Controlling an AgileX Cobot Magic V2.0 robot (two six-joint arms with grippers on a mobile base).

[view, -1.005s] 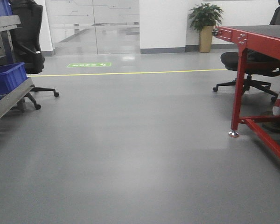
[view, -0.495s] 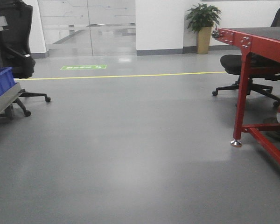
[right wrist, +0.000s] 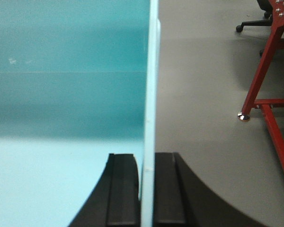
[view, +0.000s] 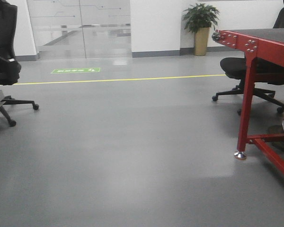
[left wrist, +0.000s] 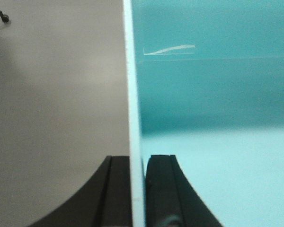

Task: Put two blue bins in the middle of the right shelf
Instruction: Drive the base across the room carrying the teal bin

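The table (view: 270, 34) stands to my right. A chair (view: 246, 68) sits under it, a potted plant (view: 199, 23) behind it, a second chair (view: 2, 42) far left of it. The bin (right wrist: 61, 94) lies left of it; my right gripper (right wrist: 146, 165) straddles its table-side wall, my left gripper (left wrist: 138, 163) the opposite one.

Front view: we look low and level across grey floor (view: 132, 156) toward glass doors (view: 80, 28).
Left wrist: close over left gripper (left wrist: 138, 163), along a blue bin (left wrist: 203, 94) rim.
Right wrist: likewise over right gripper (right wrist: 146, 161).
Shared: red table leg (view: 244, 118), front and right wrist.
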